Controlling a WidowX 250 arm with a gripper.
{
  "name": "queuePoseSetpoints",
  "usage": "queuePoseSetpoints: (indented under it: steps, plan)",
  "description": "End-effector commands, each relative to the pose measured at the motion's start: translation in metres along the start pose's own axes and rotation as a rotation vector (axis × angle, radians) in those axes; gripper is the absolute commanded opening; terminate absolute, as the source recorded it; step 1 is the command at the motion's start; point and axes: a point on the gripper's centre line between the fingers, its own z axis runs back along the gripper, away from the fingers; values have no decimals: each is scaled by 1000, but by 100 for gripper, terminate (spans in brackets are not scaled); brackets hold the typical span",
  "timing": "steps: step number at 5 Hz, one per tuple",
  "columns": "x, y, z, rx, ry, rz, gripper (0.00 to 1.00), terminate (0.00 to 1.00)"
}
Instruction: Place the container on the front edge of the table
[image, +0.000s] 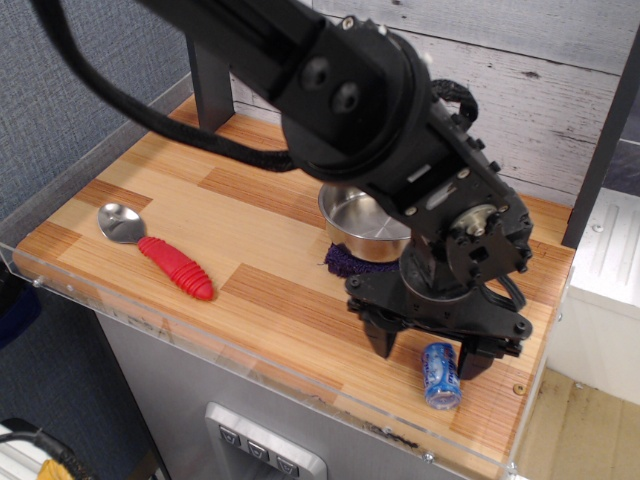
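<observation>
Claw (430, 352): black, two-fingered, pointing down over the front right part of the tabletop; fingers spread apart, released, the can's far end loose between them.
Claw fingers: left-hand one (383, 338) with its tip at or just above the wood, right-hand one (476, 358) just beside the can's far end; whether it touches the can I cannot tell.
Container: small blue cylindrical can with white and red label marks (440, 374), lying on its side on the wood, below the opened claw, near the clear rim at the front edge.
Arm: bulky black wrist and links (400, 150) reaching in from upper left, black braided cable alongside.
Pan: round steel pan (362, 222) just behind the claw, upright, partly hidden by the wrist.
Cloth: dark purple knitted cloth (345, 262) under the pan, its fringe showing at the front.
Spoon: steel spoon with ribbed red handle (160, 253), flat on the left side, well apart from the can.
Tabletop: striped light and dark brown wooden planks (230, 215) with clear acrylic rim.
</observation>
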Motion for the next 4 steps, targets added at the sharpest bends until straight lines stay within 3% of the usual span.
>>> queuePoseSetpoints:
  steps: [1,2,4]
  plan:
    - [7,8,23,11,-59,38,100,0]
    - [17,11,45,-18,-66,61,100,0]
    - [26,19,95,-71,-153,96,100,0]
